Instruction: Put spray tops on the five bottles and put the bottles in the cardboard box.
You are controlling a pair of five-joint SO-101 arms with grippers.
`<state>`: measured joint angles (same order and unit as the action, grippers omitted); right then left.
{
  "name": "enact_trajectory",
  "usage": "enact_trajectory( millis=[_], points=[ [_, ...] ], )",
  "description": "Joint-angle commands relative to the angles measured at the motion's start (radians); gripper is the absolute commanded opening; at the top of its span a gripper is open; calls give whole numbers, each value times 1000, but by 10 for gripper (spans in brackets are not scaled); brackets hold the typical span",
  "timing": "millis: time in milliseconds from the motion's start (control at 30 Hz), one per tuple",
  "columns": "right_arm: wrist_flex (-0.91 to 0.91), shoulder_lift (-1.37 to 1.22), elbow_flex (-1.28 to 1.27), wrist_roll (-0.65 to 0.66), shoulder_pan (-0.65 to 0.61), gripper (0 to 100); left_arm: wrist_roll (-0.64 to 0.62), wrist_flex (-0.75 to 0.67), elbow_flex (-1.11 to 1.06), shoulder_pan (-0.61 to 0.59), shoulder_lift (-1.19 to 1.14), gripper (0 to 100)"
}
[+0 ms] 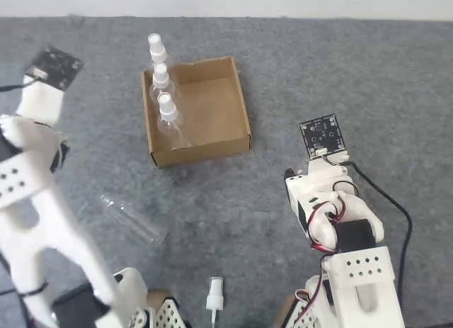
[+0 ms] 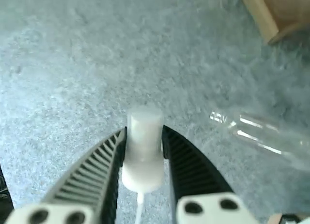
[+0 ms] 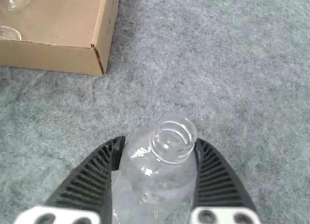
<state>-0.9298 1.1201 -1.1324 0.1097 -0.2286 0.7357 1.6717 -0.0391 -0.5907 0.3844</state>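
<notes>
My left gripper (image 2: pixel 144 134) is shut on a white spray top (image 2: pixel 144 154), held a little above the grey carpet. A clear uncapped bottle (image 2: pixel 264 134) lies on its side close by; in the high view this lying bottle (image 1: pixel 131 218) rests left of centre. My right gripper (image 3: pixel 160 142) is shut on another clear bottle (image 3: pixel 155 173) whose threaded neck is bare. The cardboard box (image 1: pixel 202 152) stands at the middle back, and three capped bottles (image 1: pixel 167 112) stand along its left side. A loose spray top (image 1: pixel 215 294) lies near the front edge.
The whole table is covered in grey carpet (image 1: pixel 368 80). A corner of the box (image 3: pixel 99 64) sits ahead of the right gripper. The left arm's tall white links (image 1: pixel 42 222) rise along the left side, and the right arm's body (image 1: pixel 340 243) stands at the front right.
</notes>
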Motion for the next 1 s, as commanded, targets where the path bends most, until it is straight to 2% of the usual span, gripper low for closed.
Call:
enact_trajectory(
  millis=[0, 433, 700, 967],
  points=[
    [21, 38, 5, 3, 7, 76, -97, -26, 12, 18, 100, 12],
    [21, 39, 5, 3, 8, 76, -353, -51, -25, 144, 222, 12],
    [21, 39, 5, 3, 8, 76, -568, -127, -105, 302, 345, 12],
    [22, 39, 5, 2, 7, 76, -706, -241, -214, 371, 431, 12]
  ],
)
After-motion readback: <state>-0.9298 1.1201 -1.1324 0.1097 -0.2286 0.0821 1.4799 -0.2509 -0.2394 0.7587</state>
